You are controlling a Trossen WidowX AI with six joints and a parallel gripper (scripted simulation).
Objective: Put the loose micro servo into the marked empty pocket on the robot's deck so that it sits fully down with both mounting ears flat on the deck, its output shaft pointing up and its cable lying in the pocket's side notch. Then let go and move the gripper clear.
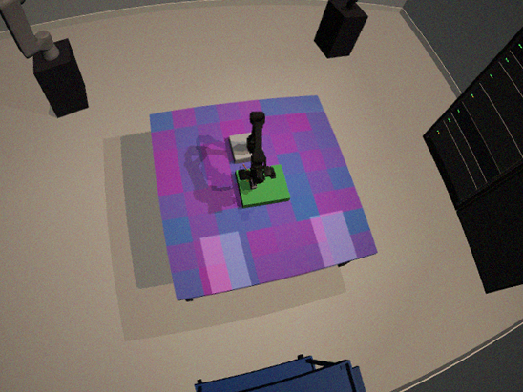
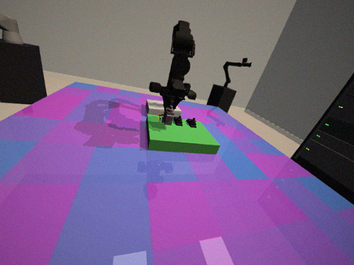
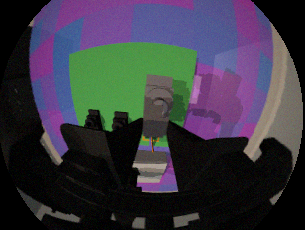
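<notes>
Gripping the micro servo (image 3: 156,109) in the hand (image 3: 155,139) | wrist: over green deck (image 3: 105,81) | top: servo hidden

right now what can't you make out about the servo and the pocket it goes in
- Marked pocket: hidden in every view; the gripper and arm cover that corner of the green deck.
- Micro servo: a grey blur in the wrist view; ears and shaft unreadable.
- Cable: a thin orange strand in the wrist view, its route unclear.
- Seating depth: too small in the top view.

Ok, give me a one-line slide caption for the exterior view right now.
Gripper shut on the micro servo, held low over the rear left corner of the green deck, beside two seated servos.
</notes>
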